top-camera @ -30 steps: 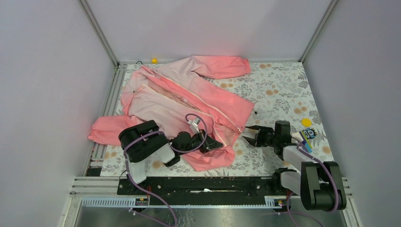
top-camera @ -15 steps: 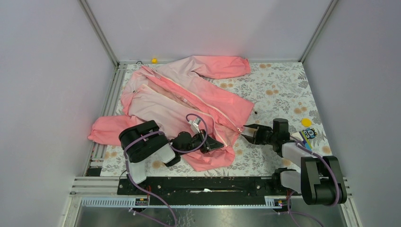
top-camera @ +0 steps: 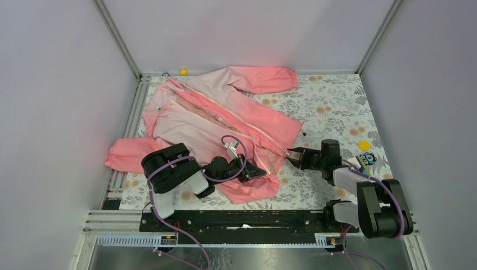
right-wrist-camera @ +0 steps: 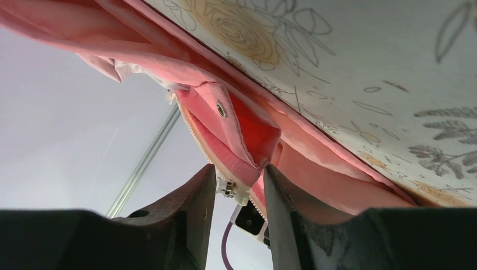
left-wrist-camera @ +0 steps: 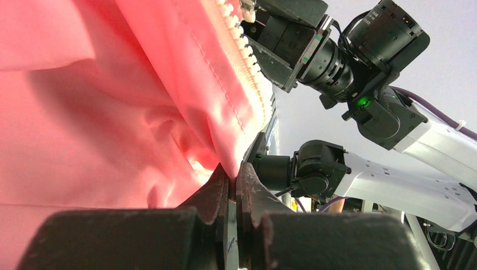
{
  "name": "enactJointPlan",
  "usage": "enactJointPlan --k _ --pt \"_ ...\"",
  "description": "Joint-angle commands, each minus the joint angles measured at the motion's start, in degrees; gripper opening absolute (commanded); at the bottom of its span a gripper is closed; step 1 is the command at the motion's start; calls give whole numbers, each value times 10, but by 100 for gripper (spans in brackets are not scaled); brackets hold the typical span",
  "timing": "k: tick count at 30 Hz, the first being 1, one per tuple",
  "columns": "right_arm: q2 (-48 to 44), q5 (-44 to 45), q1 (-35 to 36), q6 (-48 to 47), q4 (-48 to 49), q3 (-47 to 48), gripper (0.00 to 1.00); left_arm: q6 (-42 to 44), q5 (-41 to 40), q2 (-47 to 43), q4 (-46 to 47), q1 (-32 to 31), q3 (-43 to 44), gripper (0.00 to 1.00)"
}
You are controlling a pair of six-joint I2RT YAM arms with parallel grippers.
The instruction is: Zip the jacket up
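From above, the jacket [top-camera: 225, 121] lies spread on the flower-printed table [top-camera: 337, 101], its collar toward the far left corner, one sleeve along the far edge and the other out at the left, the hem pointing to the near middle. The left gripper [top-camera: 257, 171] sits on the near hem, and the right gripper [top-camera: 293, 158] reaches in from the right to the hem corner at the foot of the zipper [top-camera: 253, 128]. In the left wrist view, the left gripper [left-wrist-camera: 232, 188] is clamped tight on a fold of coral fabric, with the whitish zipper teeth [left-wrist-camera: 247, 62] running up just above it. In the right wrist view, the right gripper [right-wrist-camera: 239, 194] stands at a narrow gap with the jacket's [right-wrist-camera: 247, 140] hem corner and zipper end between its fingers [right-wrist-camera: 194, 199]; whether they pinch it I cannot tell.
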Motion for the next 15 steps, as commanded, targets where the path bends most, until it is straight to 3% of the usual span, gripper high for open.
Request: enactJointPlan --k 1,11,15 --pt "37 -4 6 26 -14 1 43 2 7 1 47 -4 7 0" --pt "52 -2 21 31 -5 1 38 2 3 -4 48 -6 4 0" --pt "45 2 26 15 -23 -1 42 2 3 -6 48 -7 4 0"
